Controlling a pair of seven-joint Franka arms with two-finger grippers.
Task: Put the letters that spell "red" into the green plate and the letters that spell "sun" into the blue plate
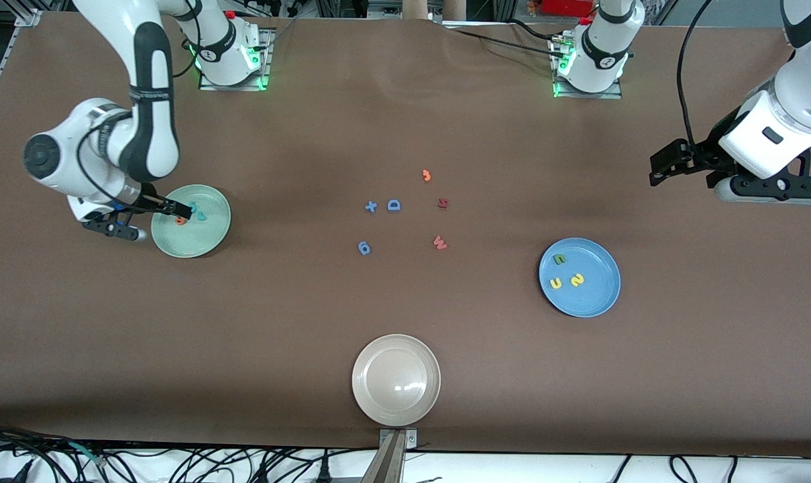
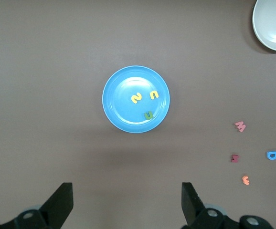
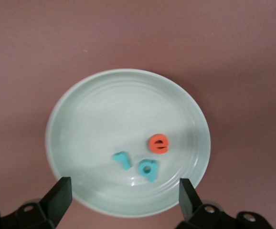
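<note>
The green plate [image 1: 207, 247] [image 3: 104, 114] lies toward the right arm's end of the table. In it are the orange "e" [image 3: 158, 143] [image 1: 180, 220], the teal "r" [image 3: 122, 159] and the teal "d" [image 3: 148, 169]. My right gripper [image 1: 164, 224] [image 3: 123, 195] hangs open just above that plate's edge, holding nothing. The blue plate [image 1: 596, 296] [image 2: 123, 83] holds the yellow "s" [image 2: 136, 98] [image 1: 577, 280], the yellow "u" [image 2: 154, 95] [image 1: 555, 282] and the dark green "n" [image 2: 149, 115] [image 1: 560, 258]. High over the table at its own arm's end, my left gripper [image 1: 667, 164] [image 2: 127, 195] waits open and empty.
Loose letters lie mid-table: a blue "D" [image 1: 394, 205], a blue plus [image 1: 371, 206], a blue "g" [image 1: 364, 248], a red "w" [image 1: 439, 243], a dark red piece [image 1: 443, 202] and an orange piece [image 1: 426, 176]. A beige plate [image 1: 396, 380] sits nearest the front camera.
</note>
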